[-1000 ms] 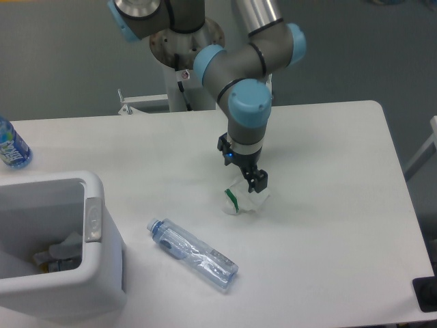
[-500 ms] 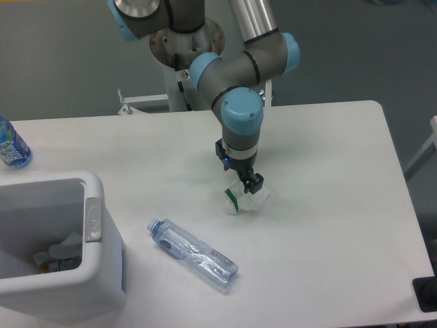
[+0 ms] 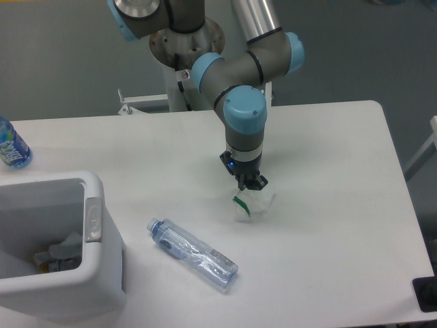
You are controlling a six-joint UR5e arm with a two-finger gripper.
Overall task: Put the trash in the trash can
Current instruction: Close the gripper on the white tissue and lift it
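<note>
The crumpled white paper cup (image 3: 254, 205) with a green band lies on the table (image 3: 328, 205) right of centre. My gripper (image 3: 251, 185) points straight down onto its top edge, and the fingers look closed on the rim. The cup still rests on the table surface. The crushed clear plastic bottle (image 3: 193, 253) with a bluish cap lies on its side, front and left of the cup. The white trash can (image 3: 89, 273) stands at the front left corner, open at the top, with grey scraps inside.
A small bottle with a bright blue label (image 3: 11, 147) stands at the table's far left edge. The arm's base and a white bracket (image 3: 147, 101) sit behind the table's back edge. A dark object (image 3: 427, 294) shows at the front right corner.
The gripper turned about its axis, shifted slightly right and came down onto the cup. The cup slid a little to the right and turned. The bottle and the bin stayed put.
</note>
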